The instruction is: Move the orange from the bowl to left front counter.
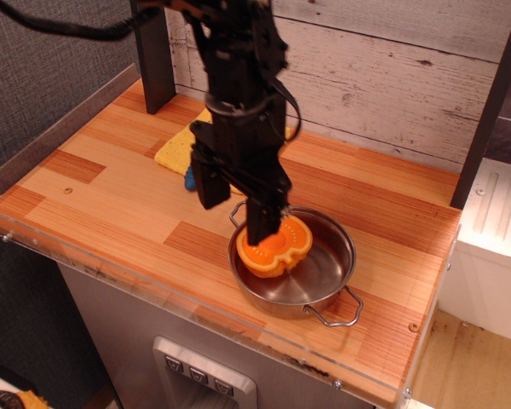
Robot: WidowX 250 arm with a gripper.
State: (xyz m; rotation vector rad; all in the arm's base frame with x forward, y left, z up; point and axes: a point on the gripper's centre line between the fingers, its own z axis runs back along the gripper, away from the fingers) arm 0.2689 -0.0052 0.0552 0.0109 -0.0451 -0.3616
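Note:
The orange (278, 248), a bright plastic half with its cut face up, lies in the left part of the shiny steel bowl (334, 274) on the wooden counter. My black gripper (234, 220) hangs open over the bowl's left rim. One finger (261, 228) covers the orange's left edge, and the other finger (208, 192) is outside the bowl over the wood. It holds nothing. The left front counter (102, 209) is bare butcher-block planks.
A yellow cloth (175, 148) lies at the back left, mostly hidden behind the arm, with a bit of blue spoon handle (190, 178) showing. A clear acrylic edge (136, 277) runs along the counter front. A dark post (153, 55) stands at the back left.

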